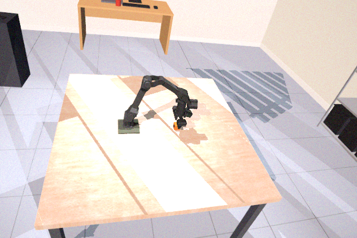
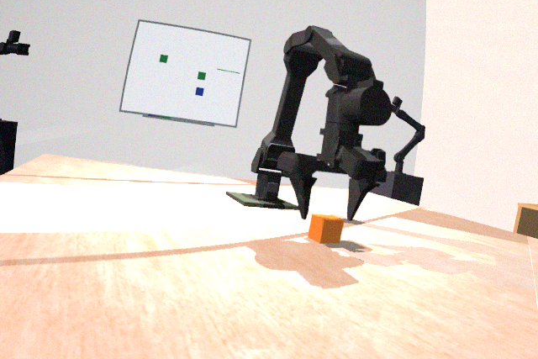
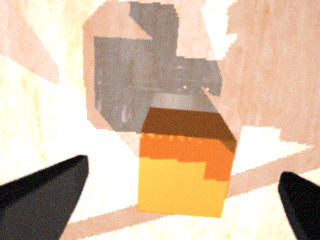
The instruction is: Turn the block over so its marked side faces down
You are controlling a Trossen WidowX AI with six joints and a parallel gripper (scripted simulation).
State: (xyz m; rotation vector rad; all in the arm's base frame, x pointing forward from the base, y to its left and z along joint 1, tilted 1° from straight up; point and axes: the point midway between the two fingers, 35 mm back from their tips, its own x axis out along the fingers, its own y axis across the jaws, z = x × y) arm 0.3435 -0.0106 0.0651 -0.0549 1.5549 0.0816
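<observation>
Straddling the orange block [image 2: 325, 229] w/ fingers [image 2: 303, 193] spread wide, gripping nothing, block on table [image 2: 130, 294].

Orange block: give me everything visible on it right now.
The orange block is a small, plain cube with flat faces and sharp edges, matte, no mark visible on any face shown in these views. It sits flat on the wooden table, partly in the arm's shadow. The open gripper hangs over it, one finger on each side, neither touching it in the wrist view. Nothing else touches the block apart from the table under it.
</observation>
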